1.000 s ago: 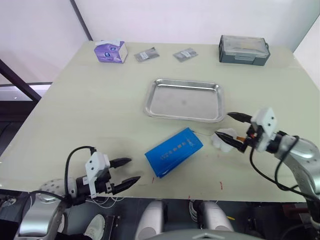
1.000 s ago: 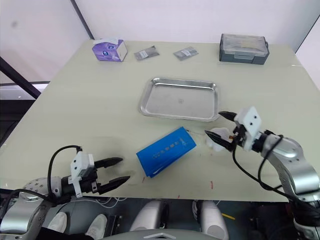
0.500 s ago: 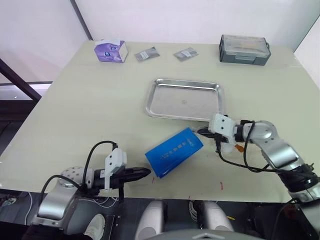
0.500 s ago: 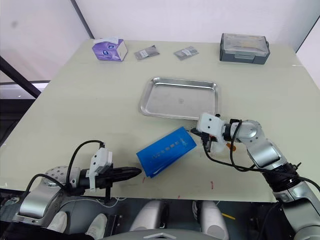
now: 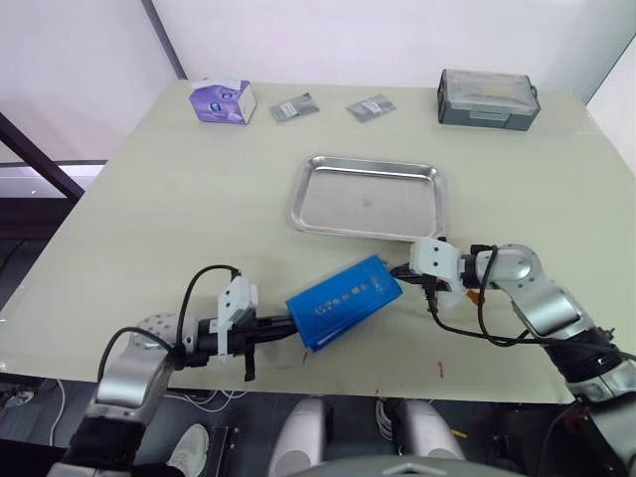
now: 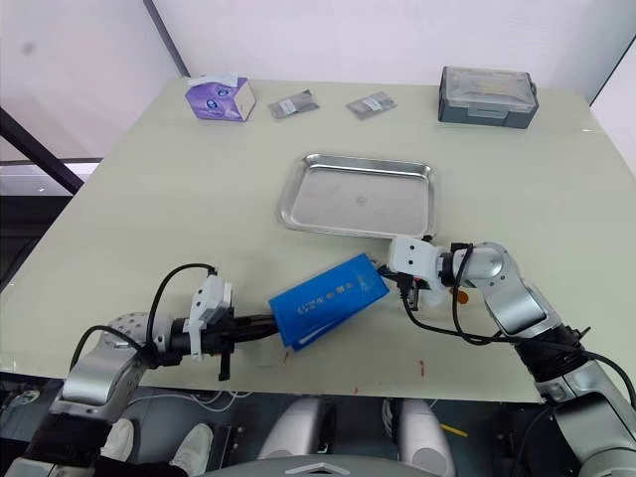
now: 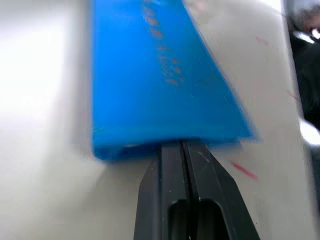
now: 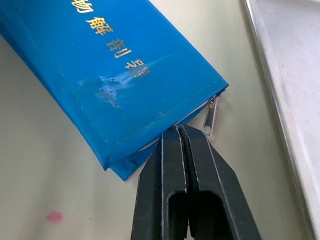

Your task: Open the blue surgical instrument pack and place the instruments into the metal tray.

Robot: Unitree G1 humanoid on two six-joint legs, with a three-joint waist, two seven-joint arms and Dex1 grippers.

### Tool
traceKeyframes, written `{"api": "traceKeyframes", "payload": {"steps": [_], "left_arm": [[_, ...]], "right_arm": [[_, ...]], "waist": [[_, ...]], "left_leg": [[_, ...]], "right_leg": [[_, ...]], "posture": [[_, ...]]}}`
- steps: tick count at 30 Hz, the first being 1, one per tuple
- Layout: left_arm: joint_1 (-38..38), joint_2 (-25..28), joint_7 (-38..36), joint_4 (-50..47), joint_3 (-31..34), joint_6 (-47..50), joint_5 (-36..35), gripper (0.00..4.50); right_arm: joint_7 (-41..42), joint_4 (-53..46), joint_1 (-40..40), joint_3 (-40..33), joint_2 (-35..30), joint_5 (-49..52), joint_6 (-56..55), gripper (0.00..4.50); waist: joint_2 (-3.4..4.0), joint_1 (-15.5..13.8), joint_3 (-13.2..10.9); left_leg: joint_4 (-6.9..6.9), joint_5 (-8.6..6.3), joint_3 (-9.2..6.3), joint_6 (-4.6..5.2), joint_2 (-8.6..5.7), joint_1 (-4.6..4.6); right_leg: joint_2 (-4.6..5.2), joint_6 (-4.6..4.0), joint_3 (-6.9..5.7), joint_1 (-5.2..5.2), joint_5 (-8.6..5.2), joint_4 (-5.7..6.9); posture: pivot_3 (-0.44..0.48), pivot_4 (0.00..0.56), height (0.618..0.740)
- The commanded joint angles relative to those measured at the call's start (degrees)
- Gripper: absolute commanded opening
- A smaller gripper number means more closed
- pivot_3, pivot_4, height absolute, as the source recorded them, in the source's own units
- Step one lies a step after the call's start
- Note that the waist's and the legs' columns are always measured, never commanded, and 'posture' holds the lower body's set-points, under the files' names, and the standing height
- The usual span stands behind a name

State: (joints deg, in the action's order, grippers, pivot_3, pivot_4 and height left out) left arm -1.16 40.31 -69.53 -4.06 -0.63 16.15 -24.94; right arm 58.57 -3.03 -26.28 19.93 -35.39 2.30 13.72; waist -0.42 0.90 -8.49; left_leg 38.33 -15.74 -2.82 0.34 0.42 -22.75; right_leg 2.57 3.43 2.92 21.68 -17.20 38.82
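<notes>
The blue pack [image 5: 344,301] lies closed and askew on the worktop [image 5: 179,199], just in front of the tray [image 5: 368,199] and near the front edge. The tray is bare, its near rim close to the pack's right end.

The left pincer [image 7: 183,150] meets the pack's left end, its fingers pressed together with the tips at the fabric edge; whether they pinch any fabric cannot be told. The right pincer [image 8: 178,131] has its fingers together too, tips touching the pack's right end beside the small metal zip pull [image 8: 210,118], which hangs free at the corner. The pack sits between the two pincers, one at each short end.

Something white and orange lies on the worktop under the right wrist, partly hidden by it.

Along the far edge stand a purple-white tissue box [image 5: 223,100] at the left, two small grey packets [image 5: 291,108] near the middle, and a grey lidded box [image 5: 488,97] at the right, all well apart from the pack. A few red marks [image 5: 440,369] dot the worktop near the front edge.
</notes>
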Motion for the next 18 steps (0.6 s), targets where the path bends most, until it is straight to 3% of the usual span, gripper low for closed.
{"api": "traceKeyframes", "payload": {"steps": [1,18], "left_arm": [[-2.91,-1.12,-0.46,0.93,-0.66,-0.26,-0.46,0.00],[-18.02,-6.45,-6.63,16.75,-5.38,-5.35,5.23,0.00]], "right_arm": [[2.16,-4.66,1.20,-0.56,0.02,2.56,1.34,0.03],[1.72,-20.38,13.59,-5.29,-4.70,6.95,11.69,0.03]], "waist": [[0.00,0.05,0.00],[-0.03,-0.05,-0.03]], "left_leg": [[0.00,0.00,-0.01,0.00,-0.01,-0.01],[0.03,0.01,-0.07,0.00,-0.14,-0.04]], "right_leg": [[0.00,0.00,0.00,0.01,0.00,-0.01],[0.01,0.00,-0.10,-0.01,0.00,0.00]], "posture": [[0.000,0.150,0.738],[0.000,0.150,0.738]]}}
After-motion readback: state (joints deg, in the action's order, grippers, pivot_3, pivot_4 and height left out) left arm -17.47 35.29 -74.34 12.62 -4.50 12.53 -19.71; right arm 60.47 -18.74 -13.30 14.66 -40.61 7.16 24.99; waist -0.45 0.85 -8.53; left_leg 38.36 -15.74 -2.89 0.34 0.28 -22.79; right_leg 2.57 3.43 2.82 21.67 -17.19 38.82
